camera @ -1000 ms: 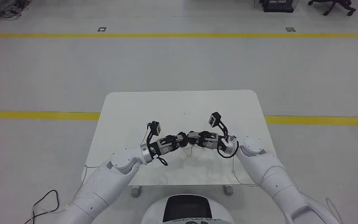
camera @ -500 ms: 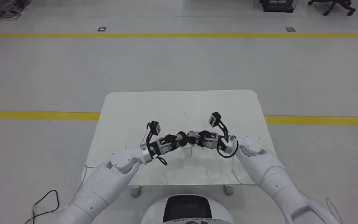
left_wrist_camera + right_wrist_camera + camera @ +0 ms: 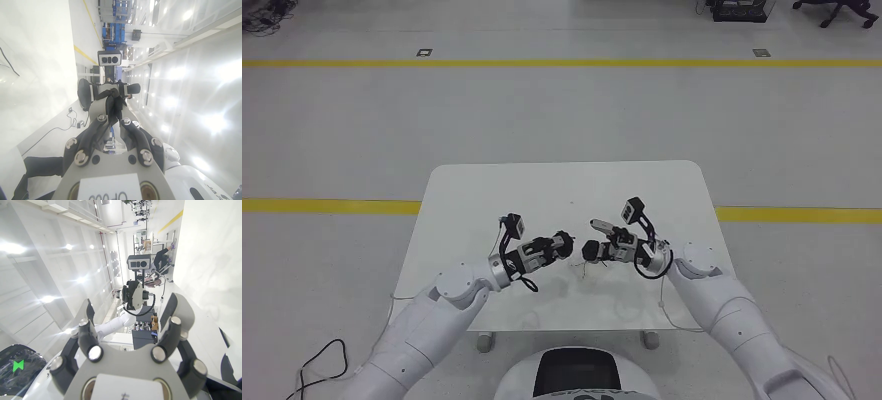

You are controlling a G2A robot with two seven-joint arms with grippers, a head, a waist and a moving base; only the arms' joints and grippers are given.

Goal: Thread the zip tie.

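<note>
Left gripper point(image 3: 113, 97) is clamping the thin black zip tie point(image 3: 114, 92) over the middle of the table point(image 3: 542, 190). The tie is mostly hiding between the pads, so its length is unclear. Right gripper point(image 3: 130, 303) is gaping wide just beside.

The left gripper point(image 3: 567, 241) and the right gripper point(image 3: 589, 246) face each other above the table point(image 3: 472, 200), a narrow gap apart, so each blocks the other's path. The right gripper's fingers point(image 3: 179, 311) stand apart, leaving a channel between them; the left gripper's fingers point(image 3: 98, 108) are closed on the zip tie point(image 3: 114, 94). Approach room lies over the table's far half; both forearms point(image 3: 457, 290) bar the near side.
</note>
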